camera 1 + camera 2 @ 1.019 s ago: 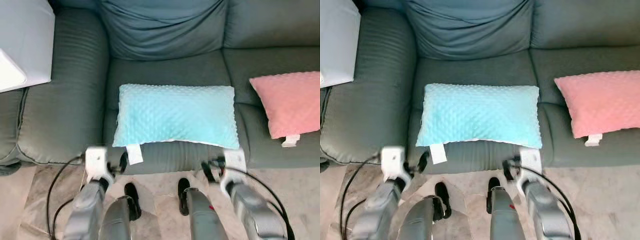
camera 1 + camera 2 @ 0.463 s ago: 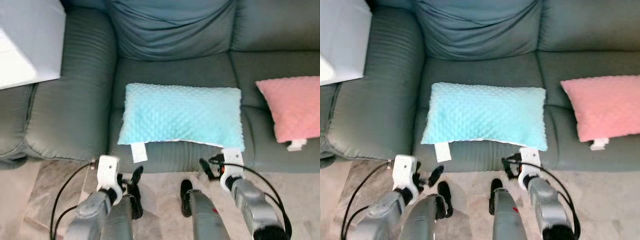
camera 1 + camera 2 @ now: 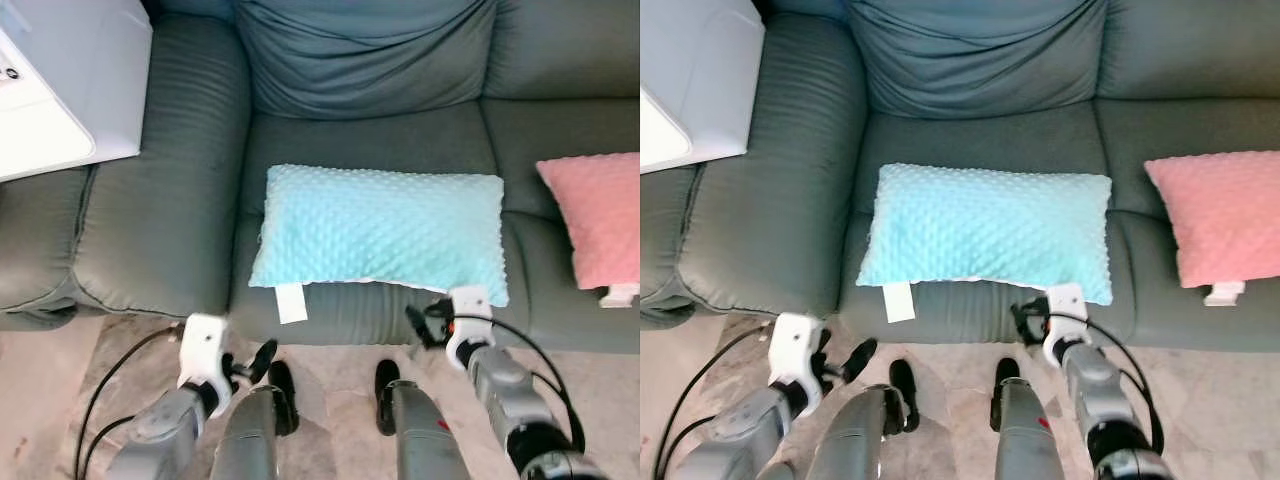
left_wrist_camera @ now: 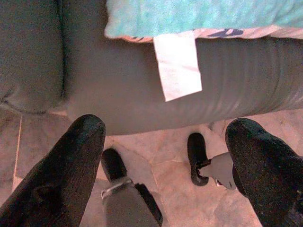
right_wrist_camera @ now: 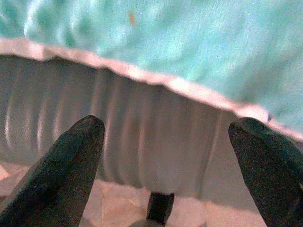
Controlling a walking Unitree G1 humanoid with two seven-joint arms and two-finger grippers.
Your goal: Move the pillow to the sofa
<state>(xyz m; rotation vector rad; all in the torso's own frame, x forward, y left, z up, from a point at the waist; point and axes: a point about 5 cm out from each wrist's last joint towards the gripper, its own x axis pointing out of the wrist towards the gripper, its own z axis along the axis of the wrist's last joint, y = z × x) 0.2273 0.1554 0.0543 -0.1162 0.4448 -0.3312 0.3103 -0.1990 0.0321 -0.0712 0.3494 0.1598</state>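
A turquoise dotted pillow (image 3: 385,235) lies flat on the left seat of the grey-green sofa (image 3: 170,200), its white tag (image 3: 291,303) hanging over the seat's front edge. Both grippers hang low in front of the sofa, apart from the pillow. My left gripper (image 3: 258,360) is open below the tag; in the left wrist view its fingers (image 4: 71,175) stand wide apart with the tag (image 4: 177,66) between them. My right gripper (image 3: 418,325) is open just under the pillow's front right corner; the right wrist view looks at the pillow's edge (image 5: 180,85).
A pink pillow (image 3: 600,215) lies on the right seat. A white box-like object (image 3: 60,80) rests on the left armrest. A loose back cushion (image 3: 365,50) sits behind the turquoise pillow. My black feet (image 3: 283,385) stand on the marbled floor (image 3: 40,400) close to the sofa's front.
The whole picture has shifted rightward, so the camera moved. My right arm has drawn lower and my left nearer my body. The turquoise pillow lies on the seat as before.
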